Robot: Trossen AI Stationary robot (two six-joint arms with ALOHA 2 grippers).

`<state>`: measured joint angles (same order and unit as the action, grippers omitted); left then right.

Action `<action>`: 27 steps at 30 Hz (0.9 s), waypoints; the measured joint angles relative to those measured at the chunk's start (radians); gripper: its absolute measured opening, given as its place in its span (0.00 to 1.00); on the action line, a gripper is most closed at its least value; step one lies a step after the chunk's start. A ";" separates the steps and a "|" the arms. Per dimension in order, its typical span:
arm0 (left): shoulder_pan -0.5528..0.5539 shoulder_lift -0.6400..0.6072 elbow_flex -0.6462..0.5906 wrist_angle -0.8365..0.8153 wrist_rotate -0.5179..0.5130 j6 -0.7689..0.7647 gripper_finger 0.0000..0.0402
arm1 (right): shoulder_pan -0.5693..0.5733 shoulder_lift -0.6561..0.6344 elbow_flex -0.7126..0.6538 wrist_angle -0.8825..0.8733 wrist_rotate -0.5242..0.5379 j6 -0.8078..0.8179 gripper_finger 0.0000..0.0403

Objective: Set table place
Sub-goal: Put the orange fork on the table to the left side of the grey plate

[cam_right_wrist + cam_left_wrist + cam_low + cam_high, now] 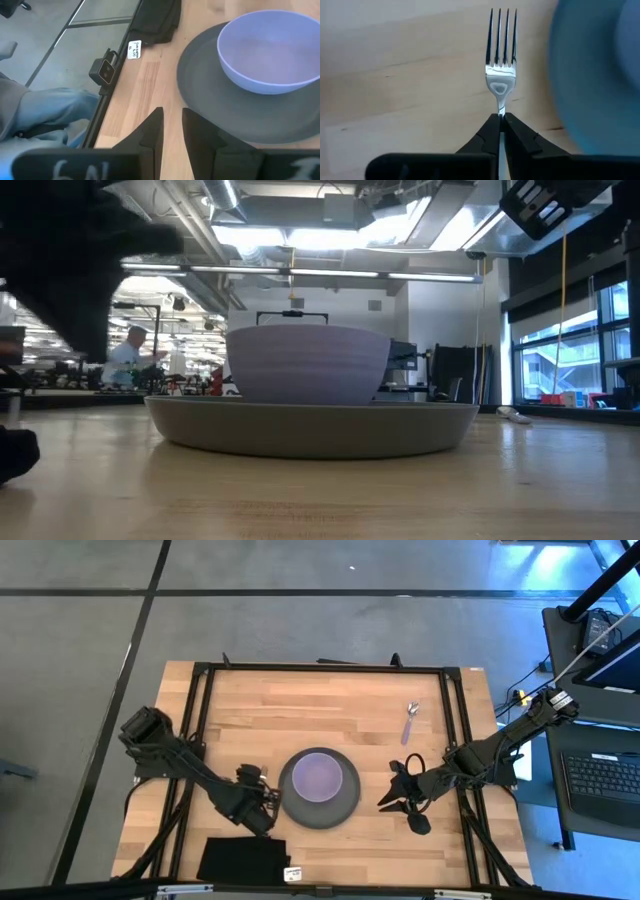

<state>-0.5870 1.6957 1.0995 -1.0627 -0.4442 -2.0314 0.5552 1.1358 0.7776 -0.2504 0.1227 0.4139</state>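
- The left gripper (500, 120) has its jaws pinched tight on the neck of the fork (501, 65); the 4 tines and the shoulder project straight ahead of the jaw tips, low over the bare wood, and the silver handle shows as a thin strip between the fingers.
- From above, that left gripper (258, 810) sits just beside the near-left rim of the plate (295, 808), with the black cloth (240, 860) lying close by at the counter's near edge.
- Judged from this, the step in hand is placing the fork on the left of the plate. The next move calls for lowering it flat onto the counter (330, 710), parallel to the plate's side without touching the rim, then parting the jaws.
- The right gripper (400, 796) hangs just off the plate's right side; its jaws stand a narrow gap apart and hold nothing, as its own wrist view shows.
- The lilac bowl (319, 778) already rests in the middle of the plate, so those 2 pieces look settled.
- Farthest off, the spoon (409, 723) lies on the counter beyond the right gripper, well apart from the plate; bringing it beside the plate's right edge seems to be the step left.
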 joint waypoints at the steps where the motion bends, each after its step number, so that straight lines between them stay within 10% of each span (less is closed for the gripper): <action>1: 0.015 0.000 0.012 -0.003 -0.001 0.007 0.01 | 0.000 0.000 0.000 0.000 0.000 -0.001 0.18; 27: 0.193 0.194 0.016 0.136 0.065 0.006 0.01 | 0.030 0.000 0.000 -0.024 -0.001 -0.023 0.18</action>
<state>-0.3941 1.8901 1.1151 -0.9271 -0.3793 -2.0254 0.5848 1.1358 0.7780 -0.2742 0.1220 0.3905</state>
